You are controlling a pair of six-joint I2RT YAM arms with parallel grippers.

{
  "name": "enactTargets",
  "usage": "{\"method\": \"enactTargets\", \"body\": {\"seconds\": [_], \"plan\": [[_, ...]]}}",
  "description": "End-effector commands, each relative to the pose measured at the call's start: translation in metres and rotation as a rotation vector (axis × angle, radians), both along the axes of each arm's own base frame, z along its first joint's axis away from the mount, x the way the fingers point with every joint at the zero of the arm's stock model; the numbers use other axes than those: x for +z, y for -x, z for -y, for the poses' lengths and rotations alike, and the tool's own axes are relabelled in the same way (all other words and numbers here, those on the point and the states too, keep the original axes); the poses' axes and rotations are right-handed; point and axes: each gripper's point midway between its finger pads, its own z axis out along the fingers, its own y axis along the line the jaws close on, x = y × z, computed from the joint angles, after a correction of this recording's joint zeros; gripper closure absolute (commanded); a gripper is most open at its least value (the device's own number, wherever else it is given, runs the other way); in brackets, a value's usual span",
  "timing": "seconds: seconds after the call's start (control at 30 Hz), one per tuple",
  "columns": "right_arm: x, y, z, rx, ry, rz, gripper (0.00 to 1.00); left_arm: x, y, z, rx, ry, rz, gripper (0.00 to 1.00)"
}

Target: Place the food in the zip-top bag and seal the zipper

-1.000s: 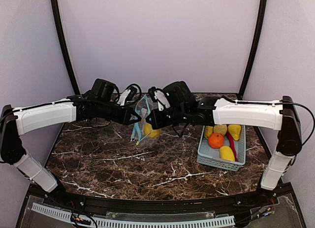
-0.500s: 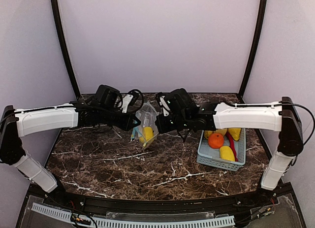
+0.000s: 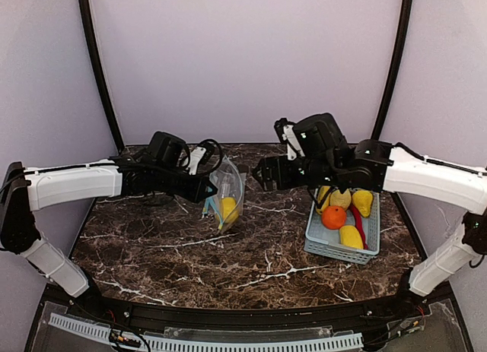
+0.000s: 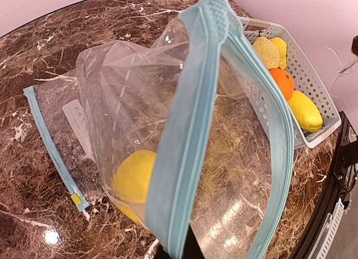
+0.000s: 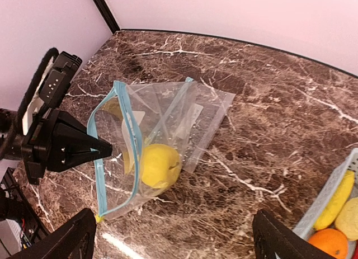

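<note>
The clear zip-top bag (image 3: 226, 191) with a blue zipper strip (image 4: 190, 141) stands open on the marble table. My left gripper (image 3: 207, 188) is shut on its rim and holds the mouth up. One yellow fruit (image 5: 158, 165) lies inside the bag (image 5: 162, 122). My right gripper (image 3: 262, 173) hangs open and empty to the right of the bag, above the table. More food sits in the basket (image 3: 335, 249): an orange (image 3: 333, 217), yellow pieces (image 3: 351, 236) and a red chili (image 3: 358, 220).
The pale blue slatted basket (image 4: 313, 74) stands at the right side of the table, under the right forearm. Dark marble table (image 3: 167, 253) stretches in front of the bag. Black frame posts rise at the back corners.
The right gripper opened, left the yellow fruit in the bag and pulled back up and to the right. The left gripper kept its hold on the bag's rim.
</note>
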Motion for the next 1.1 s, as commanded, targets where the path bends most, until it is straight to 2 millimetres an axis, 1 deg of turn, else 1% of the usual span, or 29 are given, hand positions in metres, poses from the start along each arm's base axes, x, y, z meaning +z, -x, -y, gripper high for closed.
{"method": "enactTargets", "body": {"seconds": [0.0,0.07,0.13,0.2,0.3,0.47,0.6,0.67,0.83,1.0,1.07], "plan": [[-0.016,0.000,0.070,-0.169,0.091,-0.057,0.02,0.015,0.003,0.003,-0.010,0.028,0.002,0.99],[-0.027,-0.003,0.098,-0.233,0.098,-0.100,0.01,0.015,0.003,0.003,-0.010,0.027,0.000,0.99],[-0.041,-0.006,0.121,-0.281,0.103,-0.142,0.01,0.013,0.003,0.002,-0.008,0.023,-0.003,0.99],[-0.061,-0.006,0.142,-0.322,0.121,-0.188,0.01,0.013,0.002,0.002,-0.006,0.022,-0.004,0.99],[-0.085,-0.010,0.167,-0.369,0.143,-0.248,0.01,0.012,0.002,0.003,-0.006,0.020,-0.003,0.99],[-0.122,-0.015,0.194,-0.408,0.199,-0.329,0.02,0.013,0.002,0.002,-0.003,0.019,-0.001,0.99],[-0.149,-0.016,0.204,-0.412,0.225,-0.389,0.02,0.013,0.002,0.001,-0.002,0.018,-0.001,0.99],[-0.158,-0.018,0.209,-0.424,0.238,-0.404,0.02,0.014,0.002,0.001,-0.001,0.018,0.000,0.99],[-0.170,-0.025,0.209,-0.417,0.240,-0.418,0.04,0.015,0.002,0.001,-0.003,0.018,-0.001,0.99],[-0.187,-0.028,0.216,-0.436,0.264,-0.444,0.12,0.017,0.002,0.001,-0.001,0.019,0.004,0.99],[-0.191,-0.030,0.216,-0.439,0.264,-0.446,0.14,0.017,0.002,0.001,-0.002,0.019,0.004,0.99]]}}
